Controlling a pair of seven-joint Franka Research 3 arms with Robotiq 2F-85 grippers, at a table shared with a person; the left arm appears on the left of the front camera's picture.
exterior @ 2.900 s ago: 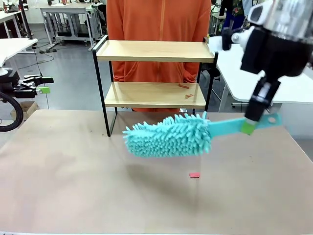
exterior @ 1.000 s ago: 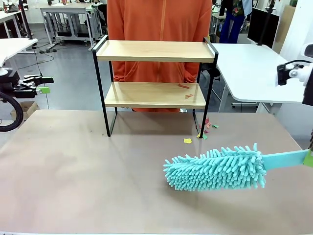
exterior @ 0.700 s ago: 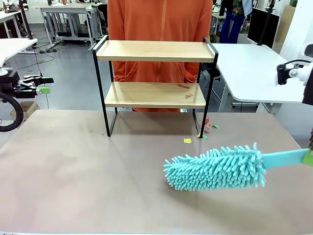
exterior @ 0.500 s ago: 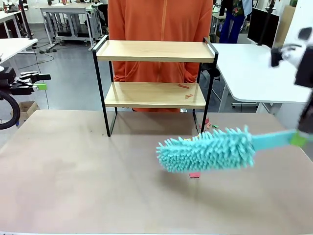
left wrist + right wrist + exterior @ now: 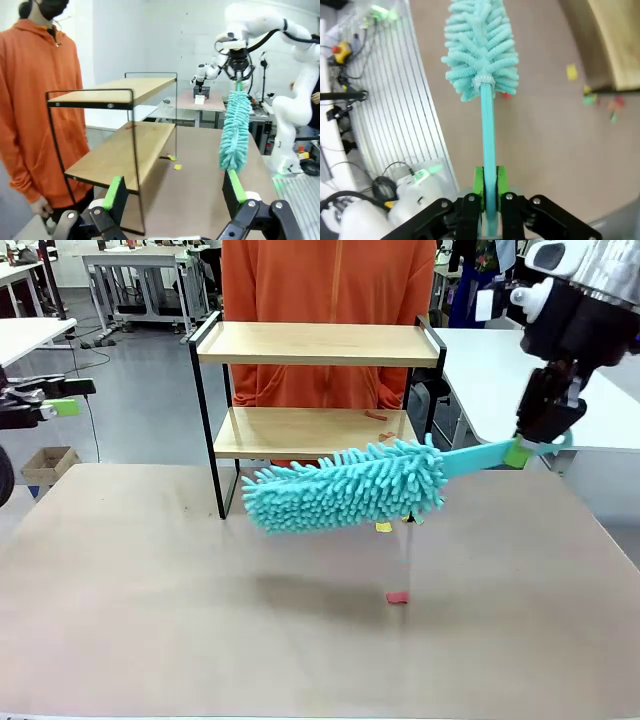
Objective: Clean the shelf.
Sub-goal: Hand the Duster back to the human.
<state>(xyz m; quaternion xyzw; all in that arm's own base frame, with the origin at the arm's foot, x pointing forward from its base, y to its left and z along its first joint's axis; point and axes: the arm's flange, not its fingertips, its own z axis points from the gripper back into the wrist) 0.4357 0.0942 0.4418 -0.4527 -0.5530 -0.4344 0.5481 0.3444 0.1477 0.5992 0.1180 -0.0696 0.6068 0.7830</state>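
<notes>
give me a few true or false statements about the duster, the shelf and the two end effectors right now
1. The right end effector is shut on the duster handle. True.
2. The duster head lies flat on the table. False: it hangs in the air in front of the shelf.
3. The left end effector is open and holds nothing. True.
4. The shelf's top board carries paper scraps. False: the top board is bare; scraps lie on the lower board.
5. A red scrap lies on the table. True.

Bright even light, soft shadows, wide-angle distortion
</notes>
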